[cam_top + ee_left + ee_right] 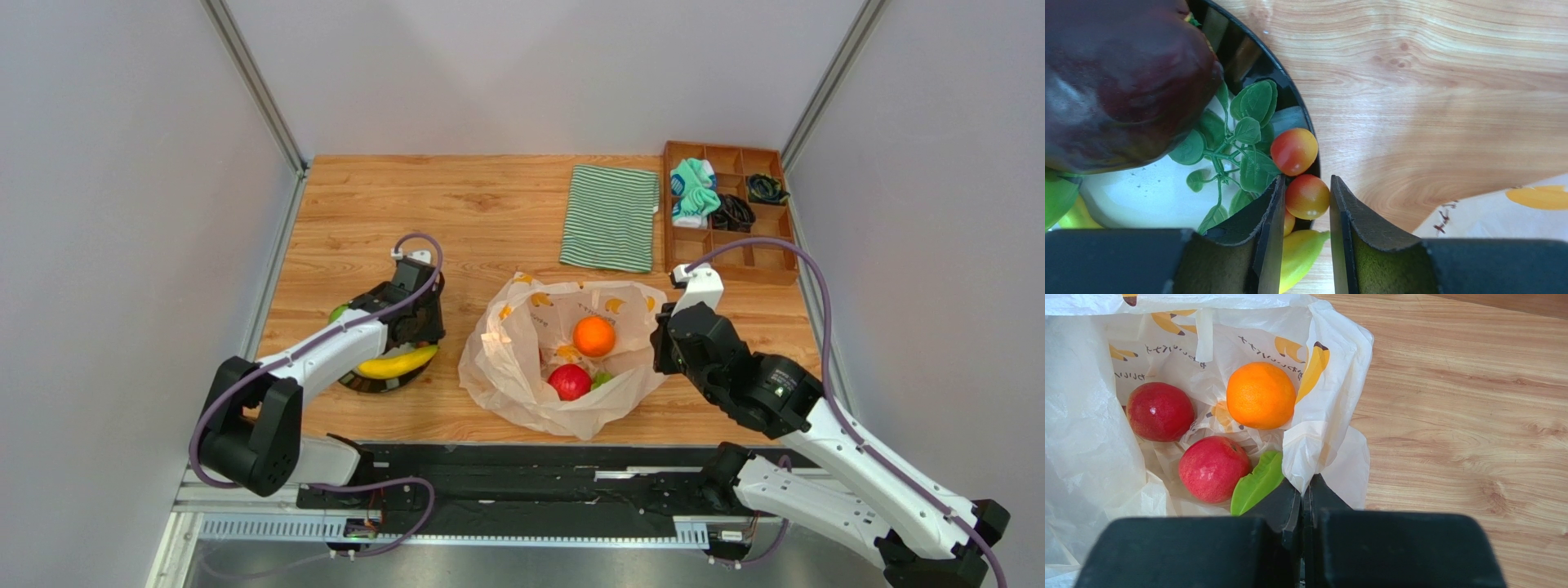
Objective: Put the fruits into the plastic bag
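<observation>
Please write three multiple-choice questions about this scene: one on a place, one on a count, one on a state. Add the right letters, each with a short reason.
1. Where does the banana lie? A. in the plastic bag B. on the striped cloth C. in the black dish
2. How many red fruits are inside the plastic bag? A. two B. one C. four
3. How is the right end effector? A. open above bare wood B. shut on the bag's rim C. shut on the orange
Answers: 1 C, the overhead view shows it in the dish; 2 A, the right wrist view shows two; 3 B, it pinches the plastic edge.
</observation>
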`<state>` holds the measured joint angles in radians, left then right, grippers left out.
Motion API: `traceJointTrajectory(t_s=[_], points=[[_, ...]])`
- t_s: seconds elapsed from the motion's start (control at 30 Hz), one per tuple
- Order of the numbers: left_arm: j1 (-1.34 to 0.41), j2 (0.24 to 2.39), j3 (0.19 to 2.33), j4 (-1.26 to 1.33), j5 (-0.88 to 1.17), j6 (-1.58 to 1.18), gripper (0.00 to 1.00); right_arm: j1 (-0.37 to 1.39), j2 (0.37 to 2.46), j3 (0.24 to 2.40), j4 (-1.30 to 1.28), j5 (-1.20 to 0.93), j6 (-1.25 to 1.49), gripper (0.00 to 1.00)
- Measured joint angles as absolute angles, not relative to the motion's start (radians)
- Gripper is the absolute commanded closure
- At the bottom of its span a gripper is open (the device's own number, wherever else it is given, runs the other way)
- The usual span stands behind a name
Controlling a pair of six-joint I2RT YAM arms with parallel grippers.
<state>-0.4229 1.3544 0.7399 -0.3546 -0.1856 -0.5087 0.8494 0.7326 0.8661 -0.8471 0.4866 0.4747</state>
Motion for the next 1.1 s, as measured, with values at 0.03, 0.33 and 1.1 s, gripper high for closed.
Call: traceJointTrajectory(t_s=[0.03, 0.33, 1.1], points=[[-0.423, 1.35, 0.74, -0.355, -0.18, -0.509, 0.85, 0.849, 0.733, 0.866, -0.847, 0.487, 0.475, 1.0], [-0.423, 1.192, 0.739, -0.354, -0.086, -0.507, 0.99, 0.849, 0.732, 0.866, -0.847, 0.482, 0.476, 1.0], [-0.605, 0.767, 0.988, -0.21, 0.332, -0.397, 1.0, 0.849, 0.735, 0.865, -0.836, 0.468, 0.478, 1.0]])
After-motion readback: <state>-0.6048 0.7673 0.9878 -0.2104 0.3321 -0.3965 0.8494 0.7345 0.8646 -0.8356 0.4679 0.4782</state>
